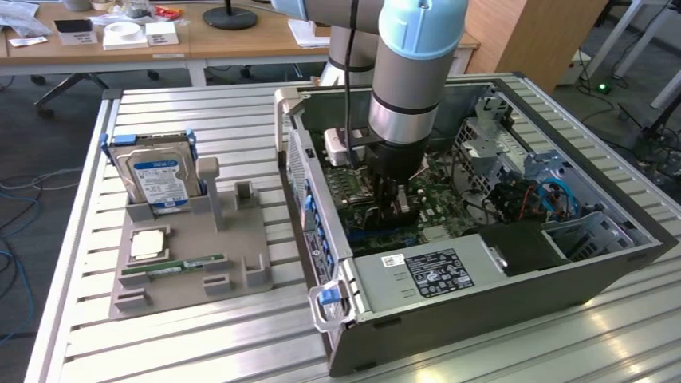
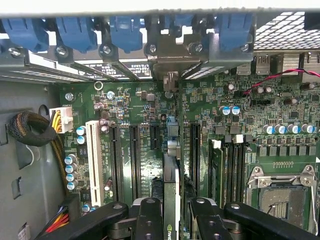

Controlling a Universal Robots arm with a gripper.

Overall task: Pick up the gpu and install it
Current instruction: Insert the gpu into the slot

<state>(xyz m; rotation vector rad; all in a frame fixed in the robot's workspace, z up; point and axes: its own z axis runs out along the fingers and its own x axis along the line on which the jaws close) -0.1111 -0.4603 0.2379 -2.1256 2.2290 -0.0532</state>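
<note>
Wrist view, nearest first: gripper clamped on the gpu, card held edge-on and upright between the two black fingers. Just beyond, the card sits over the motherboard among the black expansion slots; white slot at about 9 o'clock of the card, empty CPU socket at 3 o'clock. Farthest, blue bracket latches at 12 o'clock. Exterior view: arm reaches down into the open computer case; hard drive on the gray tray, at 9 o'clock of the case.
</note>
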